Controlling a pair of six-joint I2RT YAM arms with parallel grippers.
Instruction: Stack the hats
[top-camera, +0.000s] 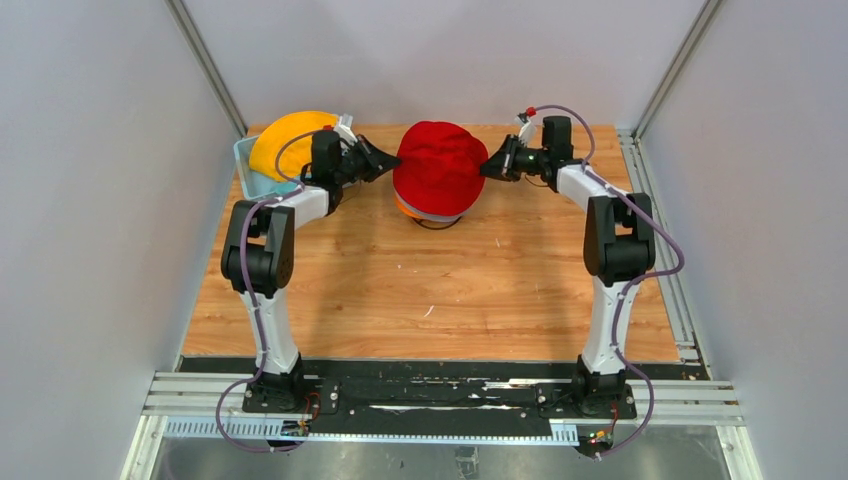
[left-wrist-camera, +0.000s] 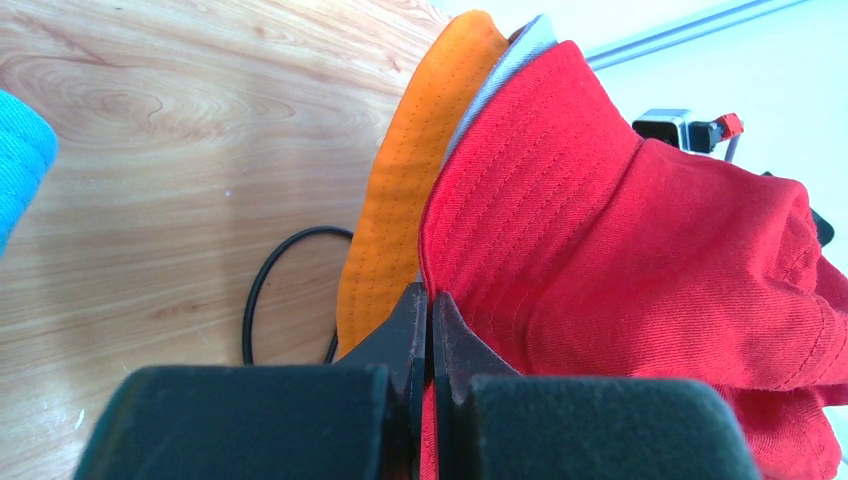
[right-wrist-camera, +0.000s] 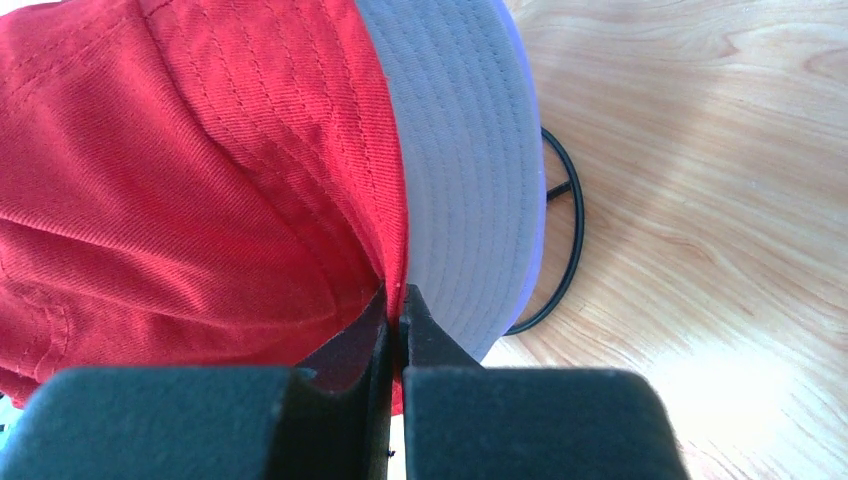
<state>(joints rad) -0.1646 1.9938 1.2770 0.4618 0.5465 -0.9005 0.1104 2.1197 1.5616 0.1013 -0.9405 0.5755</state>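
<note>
Item 1: red hat (top-camera: 440, 165). It sits topmost on the pile at the far middle of the worktop (top-camera: 420, 290), with its crown rumpled.

Item 2: orange hat (left-wrist-camera: 410, 190). You see only its brim, under the red one on the left side.

Item 3: grey hat (right-wrist-camera: 465, 170). Its brim shows beneath the red on the right side.

Item 4: black wire stand (left-wrist-camera: 262, 290). Its ring base rests on the wood under the pile.

Item 5: yellow hat (top-camera: 285, 140). It lies over a teal hat (top-camera: 262, 186) in the light blue basket (top-camera: 243, 160) at the far left.

Item 6: your left tool (left-wrist-camera: 428, 300). Its fingers are pinched together on the red brim's left edge.

Item 7: your right tool (right-wrist-camera: 397, 300). It is likewise clamped on the red brim's right edge.
</note>
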